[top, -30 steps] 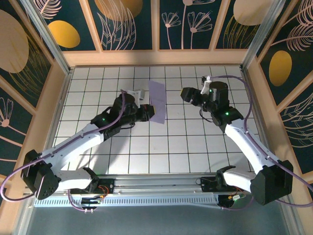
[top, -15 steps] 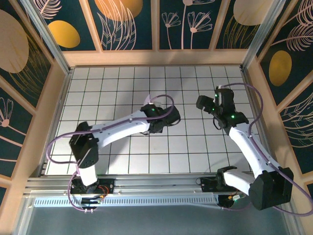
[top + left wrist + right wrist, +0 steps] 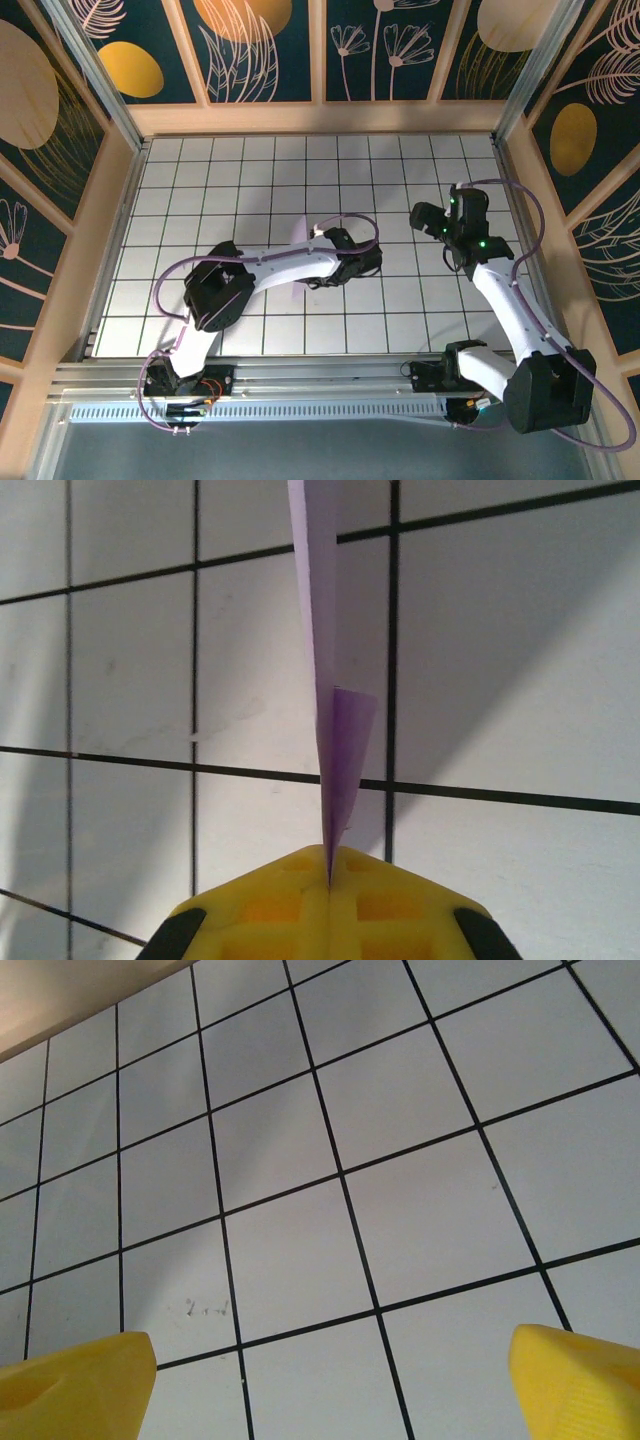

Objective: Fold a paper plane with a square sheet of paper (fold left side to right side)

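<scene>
The left hand [image 3: 328, 865] is closed, its two yellow fingers [image 3: 270, 905] pressed flat together with the sheet of paper [image 3: 338, 760] pinched in the seam between them. In the left wrist view the lavender sheet is seen edge-on: it leaves the fingertips as a thin vertical line, widens into a darker folded wedge just beyond them, and continues as a paler narrow strip to the top of the picture, where it is cut off. The far end of the sheet and its full outline cannot be determined. In the top view the left hand [image 3: 365, 262] is near the middle of the table [image 3: 250, 180], and the left forearm lies across that area, so the paper there is hard to make out. The right hand [image 3: 328, 1375] is open: its yellow fingertips [image 3: 80, 1375] stand wide apart at the lower corners of the right wrist view, with bare grid tiles between them. In the top view the right hand [image 3: 425, 218] is just to the right of the left hand, apart from it. A lavender cable [image 3: 345, 222] loops over the left wrist.
</scene>
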